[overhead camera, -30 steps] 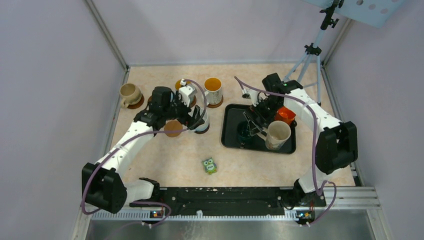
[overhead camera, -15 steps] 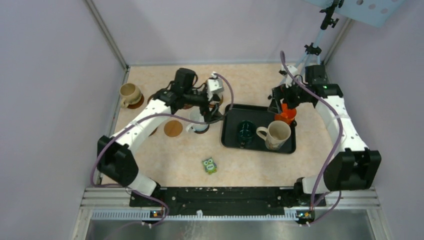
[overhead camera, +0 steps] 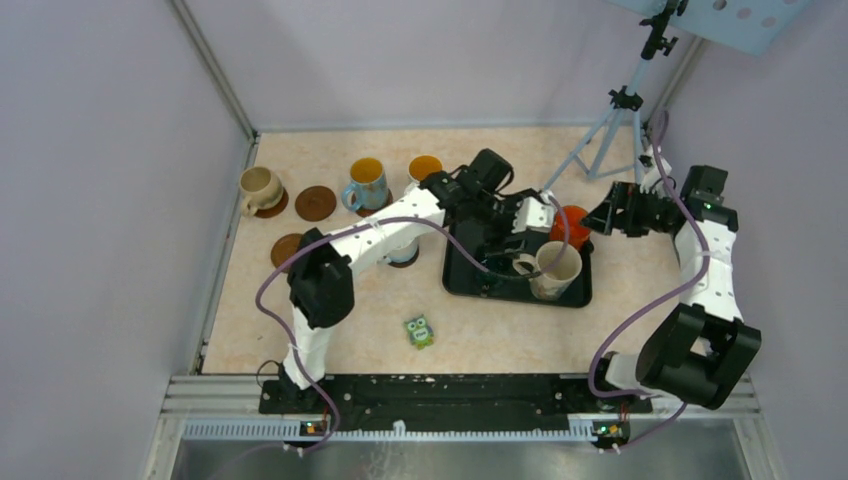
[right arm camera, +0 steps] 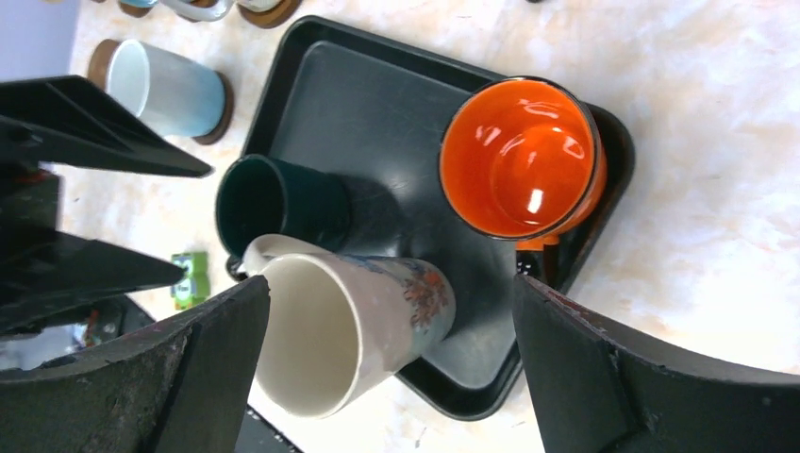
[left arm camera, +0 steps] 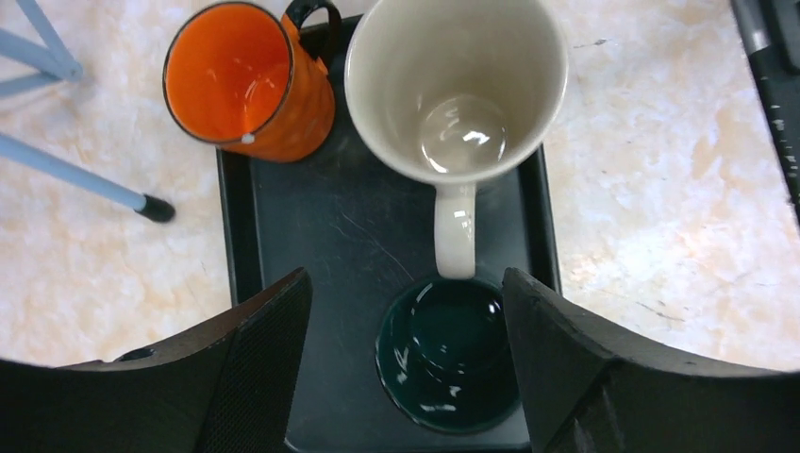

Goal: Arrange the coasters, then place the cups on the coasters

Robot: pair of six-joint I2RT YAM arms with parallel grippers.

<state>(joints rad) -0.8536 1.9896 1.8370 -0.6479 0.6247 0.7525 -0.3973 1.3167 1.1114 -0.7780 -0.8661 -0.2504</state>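
Our left gripper (left arm camera: pixel 406 283), fingers spread, hovers over the upright dark green ceramic mug (left arm camera: pixel 445 351). The tall cream ceramic mug's (left arm camera: pixel 458 90) handle points left. The right gripper (right arm camera: pixel 391 293) is spread wide and empty.

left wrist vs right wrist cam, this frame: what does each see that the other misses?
Left wrist only: grey tripod legs. Right wrist only: pale cylindrical cup on a round brown coaster, small green owl figure, floral print on the tall cream ceramic mug. Both: black rectangular tray, glossy orange mug, dark green mug, that cream mug, all on the tray.
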